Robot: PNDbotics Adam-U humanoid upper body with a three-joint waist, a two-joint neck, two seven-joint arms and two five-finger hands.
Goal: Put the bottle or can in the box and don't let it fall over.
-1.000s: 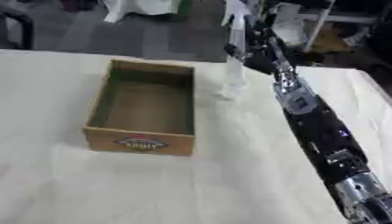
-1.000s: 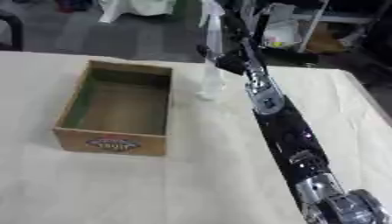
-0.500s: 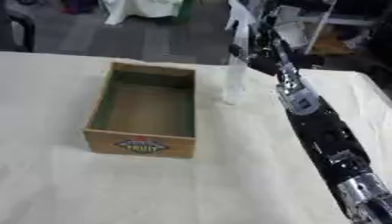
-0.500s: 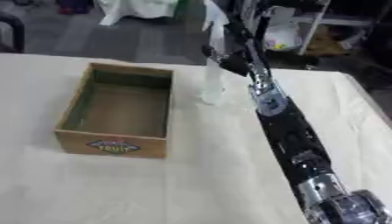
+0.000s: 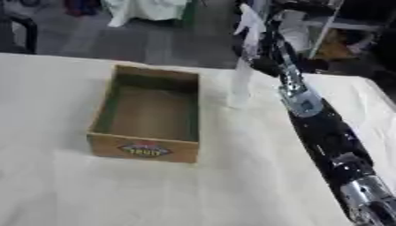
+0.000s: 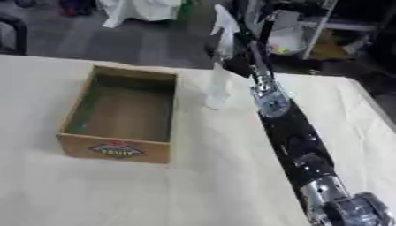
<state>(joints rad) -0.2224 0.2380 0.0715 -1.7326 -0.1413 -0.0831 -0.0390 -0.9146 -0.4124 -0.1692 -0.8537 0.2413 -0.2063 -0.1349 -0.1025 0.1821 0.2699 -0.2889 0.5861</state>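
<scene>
A brown box (image 5: 147,116) sits on a table (image 5: 116,194) with a pale cloth on it. The box is open on top, and there is nothing inside it. It has a red and yellow label (image 5: 145,150) on its near side.

Just to the right of the box stands a tall, clear bottle (image 5: 241,84). It is upright. It has a white top (image 5: 250,22) that looks like a spray head. The bottle is outside the box, near the box's far right corner. Its bottom is at the table, but I cannot tell if it touches the cloth.

The robot's right arm (image 5: 321,128) comes in from the lower right and goes up across the table to the bottle. It is black with silver parts. The right hand (image 5: 267,66) is right next to the bottle, on its right side, about halfway up. The hand is dark and hard to see against the dark things behind it. It seems to be up against the bottle, but I cannot tell if the fingers are curled round it or straight.

The left hand does not show in either view.

Behind the table is a grey floor, with something white (image 5: 151,9) hanging at the top and some shelves (image 5: 340,26) at the top right.
</scene>
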